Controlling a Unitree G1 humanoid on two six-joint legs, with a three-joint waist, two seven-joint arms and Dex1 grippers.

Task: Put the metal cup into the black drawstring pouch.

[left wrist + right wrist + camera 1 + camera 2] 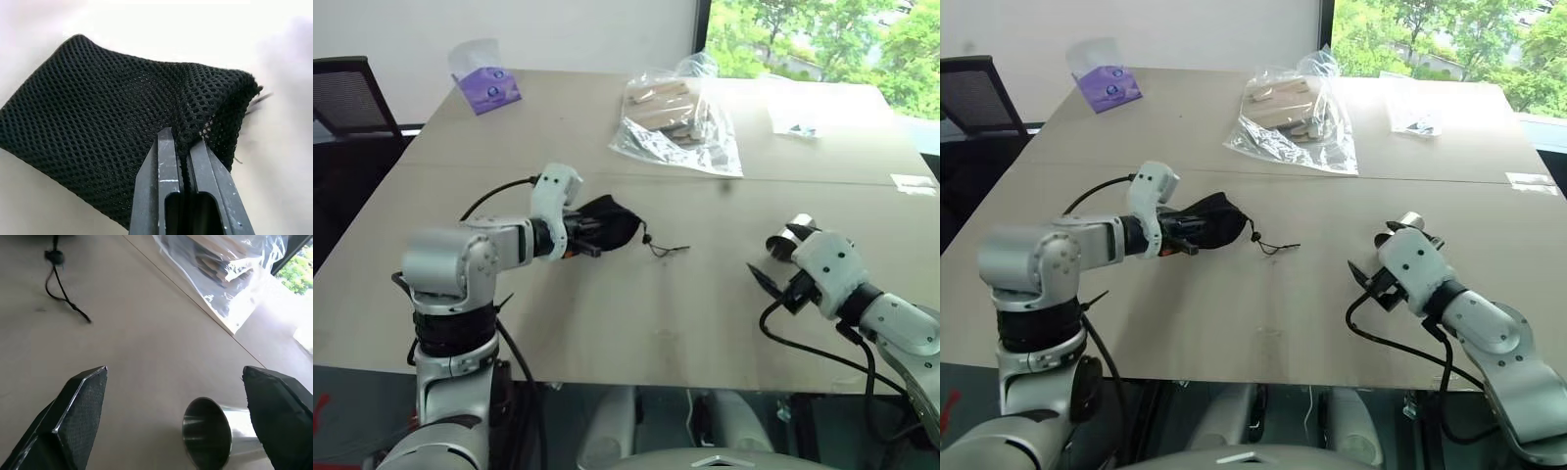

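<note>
1. black drawstring pouch (pixel 112 127): open-weave mesh cloth, matt, soft, with thin cord (pixel 63 293).
2. metal cup (pixel 215 433): polished steel, smooth, mirror-glossy.
3. table (pixel 636 313): pale wood-look top, smooth, matt.
4. clear plastic bag (pixel 680 122): glossy crinkled film over bare wooden blocks.
5. left gripper (pixel 185 161) fingers: black, scuffed, hard.
6. right gripper (pixel 181 382) pads: black, finely textured.

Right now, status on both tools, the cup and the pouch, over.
Left tool shut on black drawstring pouch. Right tool open, metal cup lying on its side between its fingers, not gripped. Nothing blocking between cup and pouch.
</note>
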